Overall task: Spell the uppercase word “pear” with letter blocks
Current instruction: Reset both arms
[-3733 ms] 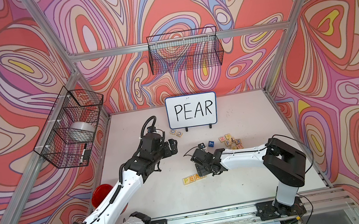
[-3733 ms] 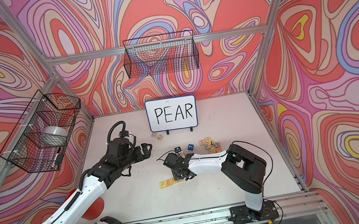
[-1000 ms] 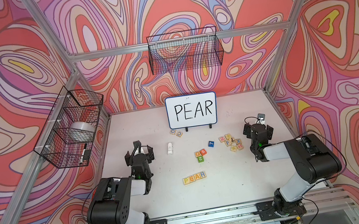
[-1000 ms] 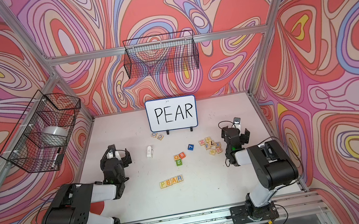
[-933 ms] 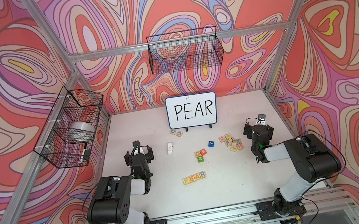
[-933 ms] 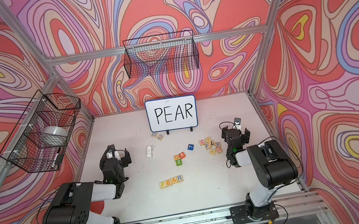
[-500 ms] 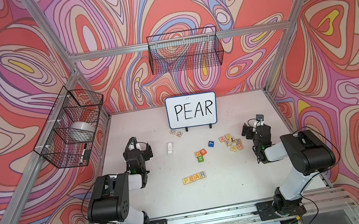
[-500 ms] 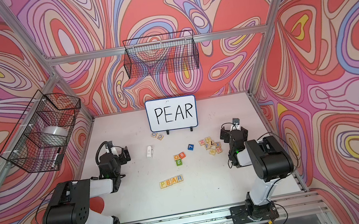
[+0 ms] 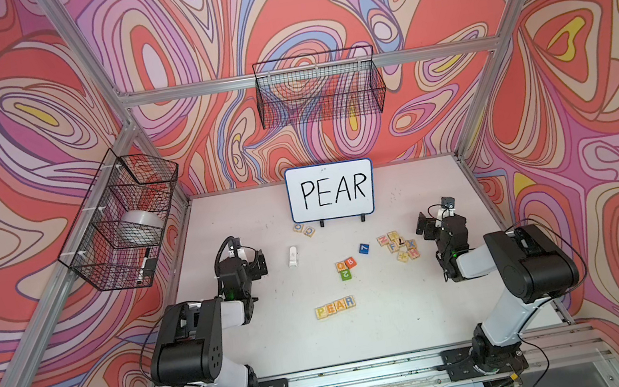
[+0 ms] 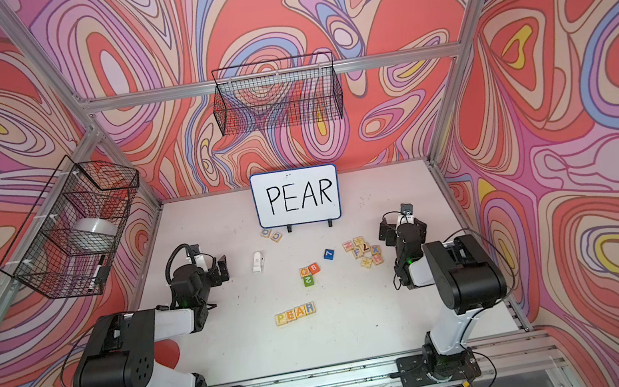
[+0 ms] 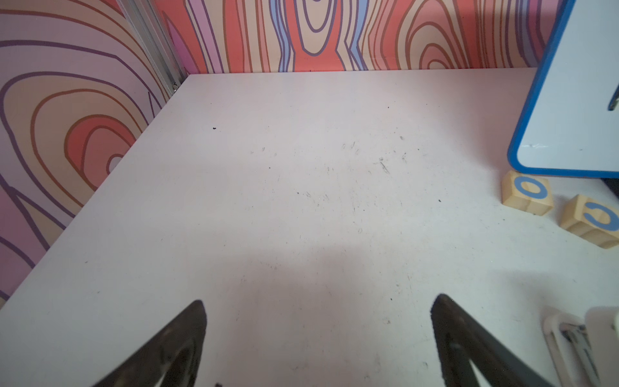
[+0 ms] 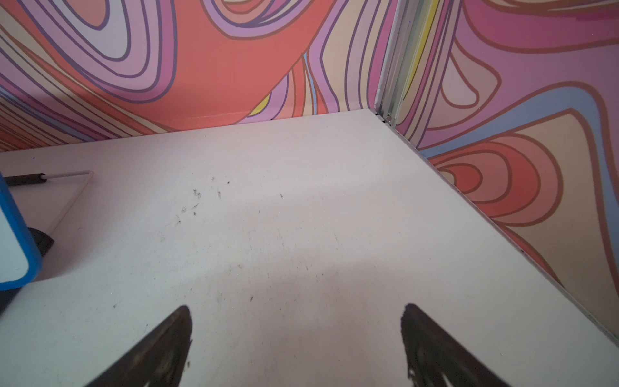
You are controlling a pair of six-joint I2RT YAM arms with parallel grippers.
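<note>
Four pale-wood letter blocks (image 9: 335, 307) lie side by side near the table's front middle, reading P, E, A, R in both top views (image 10: 295, 314). Neither gripper touches them. My left gripper (image 9: 244, 257) is folded back at the left side of the table, far from the row. In the left wrist view it (image 11: 320, 300) is open, with only bare table between its fingers. My right gripper (image 9: 440, 222) sits folded back at the right side. In the right wrist view it (image 12: 297, 307) is also open and holds nothing.
A white board (image 9: 331, 191) with PEAR written on it stands at the back. Two blocks, O (image 11: 527, 196) and C, lie before it. A small white object (image 9: 293, 256), a blue 7 cube (image 9: 364, 248), red B and green 2 cubes (image 9: 346, 268) and a pile of loose blocks (image 9: 398, 245) lie mid-table.
Both arms, stretched toward the middle a few seconds ago, have drawn back to their sides. Over the last second they shifted only slightly. The row of four blocks stayed put.
</note>
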